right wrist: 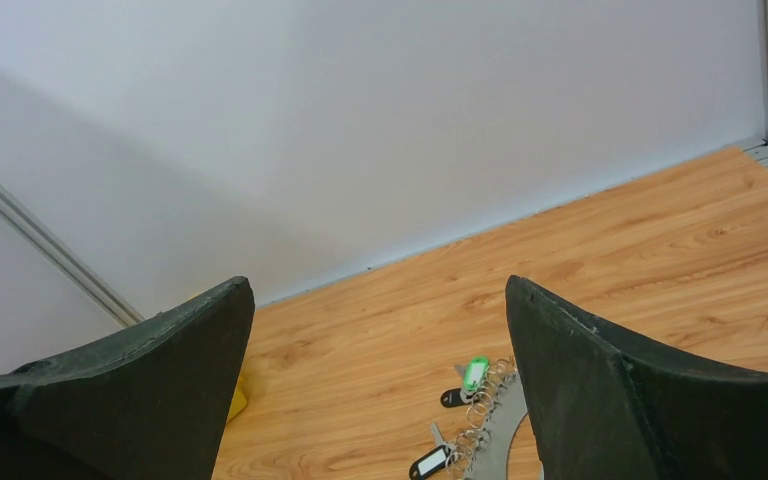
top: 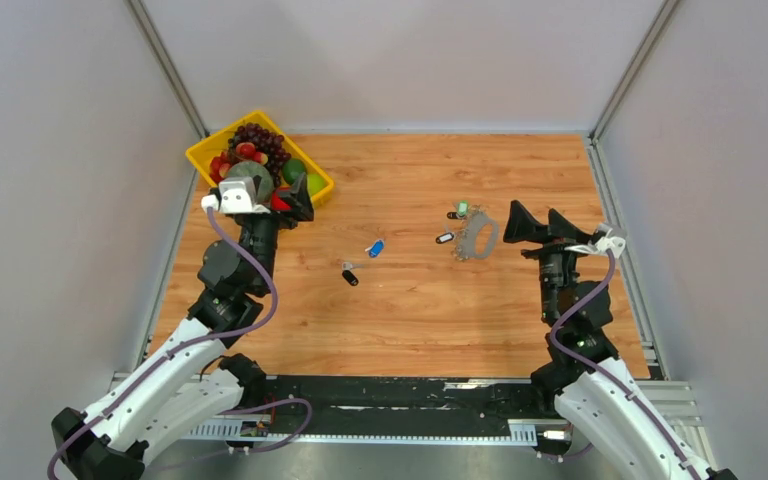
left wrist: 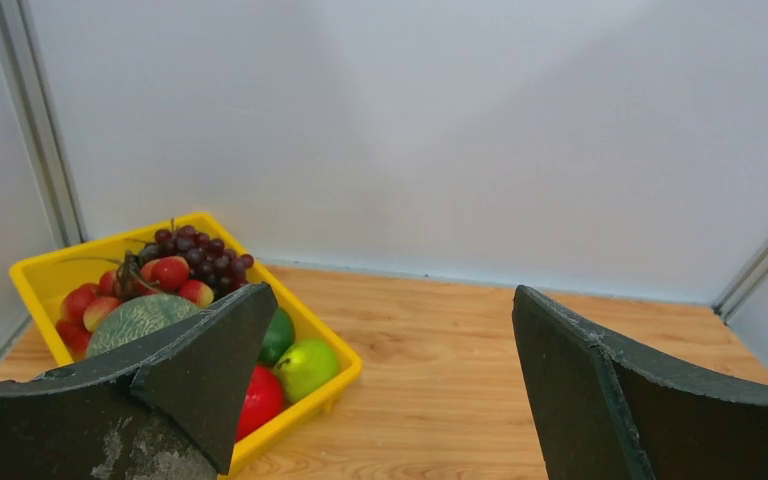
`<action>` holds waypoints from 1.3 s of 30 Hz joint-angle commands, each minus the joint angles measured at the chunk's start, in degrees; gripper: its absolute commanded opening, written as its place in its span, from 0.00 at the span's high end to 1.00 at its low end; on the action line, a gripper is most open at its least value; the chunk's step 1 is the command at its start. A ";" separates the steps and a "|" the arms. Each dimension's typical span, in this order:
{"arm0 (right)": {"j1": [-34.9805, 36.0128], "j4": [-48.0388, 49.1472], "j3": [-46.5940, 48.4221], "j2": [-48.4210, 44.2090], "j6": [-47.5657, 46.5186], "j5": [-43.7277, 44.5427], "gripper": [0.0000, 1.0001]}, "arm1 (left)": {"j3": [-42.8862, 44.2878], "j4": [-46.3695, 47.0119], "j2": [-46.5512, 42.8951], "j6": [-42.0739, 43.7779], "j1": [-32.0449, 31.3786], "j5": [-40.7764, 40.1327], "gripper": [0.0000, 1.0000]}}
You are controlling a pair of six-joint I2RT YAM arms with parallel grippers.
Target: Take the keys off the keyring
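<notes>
Both arms are raised over the wooden table (top: 410,320). The left gripper (top: 288,205) sits at the front edge of the yellow fruit basket (top: 203,152), jaws spread fully wide with nothing between them; its wrist view shows wall, bare wood and the basket's edge with some fruit in the gap. The right gripper (top: 535,215) is likewise wide apart and holds nothing.

The bunch of keys (top: 477,240) lies flat on the table just left of the right gripper, untouched. The right wrist view shows it low between the fingers (right wrist: 600,400), partly hidden by the right one. The keyring (right wrist: 487,392) threads the bunch (its outline is plain to see). A green tag (top: 463,209) and black tags fan off it.

Two loose keys lie well apart from the bunch, mid-table: a blue-tagged key (top: 375,247) and a black-headed key (top: 350,277).
</notes>
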 commanded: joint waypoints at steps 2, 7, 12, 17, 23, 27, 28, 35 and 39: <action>0.12 -0.57 0.91 -0.40 0.15 1.61 0.00 | -0.70 2.83 -1.37 1.60 -0.03 2.33 0.00; 0.02 -0.53 0.71 0.38 1.07 3.10 0.00 | -2.07 3.38 -2.02 6.42 -0.03 4.50 0.00; 0.06 -0.49 0.42 2.80 1.80 5.07 0.00 | -1.81 -3.38 -3.74 15.22 -0.03 19.83 0.00; -0.04 1.11 -0.05 8.35 4.83 8.30 0.00 | -0.23 -6.98 -1.27 13.88 -0.03 17.51 0.00; -3.49 -14.90 13.29 27.04 8.85 6.08 0.16 | 1.94 -11.12 1.50 13.21 -0.03 13.31 0.00; -7.32 -21.92 21.37 40.47 11.67 -2.92 0.26 | 2.54 -12.45 2.04 13.11 -0.04 14.11 0.00; -7.76 -22.21 22.50 42.41 11.63 -4.70 0.30 | 2.54 -12.49 1.88 13.10 -0.03 14.56 0.00; -8.24 -23.67 27.85 53.59 10.69 -10.51 0.58 | 2.37 -13.02 1.69 13.55 -0.03 15.49 0.00; -8.28 -26.20 30.70 59.58 10.71 -15.00 0.60 | 2.37 -13.27 1.79 13.67 -0.05 15.36 0.00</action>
